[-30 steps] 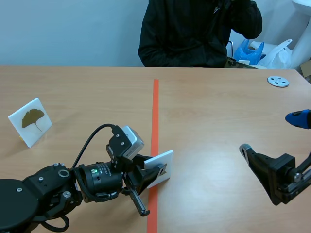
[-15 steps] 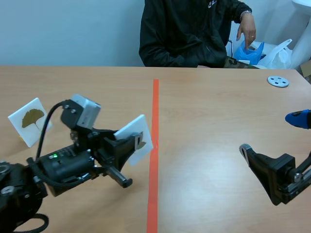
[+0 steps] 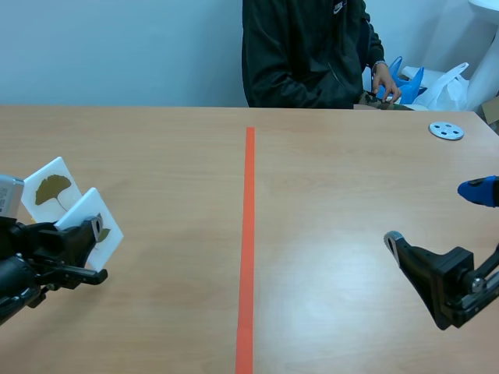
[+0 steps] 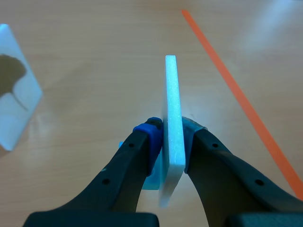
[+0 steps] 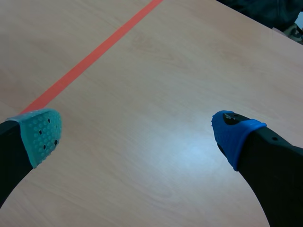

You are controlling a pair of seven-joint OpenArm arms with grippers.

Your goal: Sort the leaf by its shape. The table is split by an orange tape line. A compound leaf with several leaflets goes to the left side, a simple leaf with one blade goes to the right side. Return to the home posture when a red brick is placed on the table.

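1. My left pincer (image 4: 173,135) is clenched on a white leaf card (image 4: 171,90). The card stands edge-on between the two pads (image 4: 152,135), pinched at its near end, with most of it sticking out ahead of my fingers.
2. The card (image 3: 92,209) hangs tilted over the left side of the table (image 3: 171,156), well left of the orange tape line (image 3: 248,234). From here I cannot tell the shape of the leaf on it.
3. Just behind it, on the far left, a second white card (image 3: 51,193) stands tilted, showing a yellow-brown fan-shaped leaf. The two overlap in the scene view, and I cannot tell whether they touch.
4. My right pincer (image 5: 137,135) is released, with its pads wide apart over bare table and nothing between them.
5. A second ago my left pincer (image 3: 87,238) held the card right at the tape line. Half a second ago it was raised just left of the line, and now it is far out to the left beside the other card.
6. My right pincer (image 3: 434,214) has not shifted.
7. The person (image 3: 312,54) across the table has lowered a hand (image 3: 383,80) to the blue bag (image 3: 405,78).
8. My left arm lies low at the near left edge, mostly out of the scene, and my right arm sits low at the near right.
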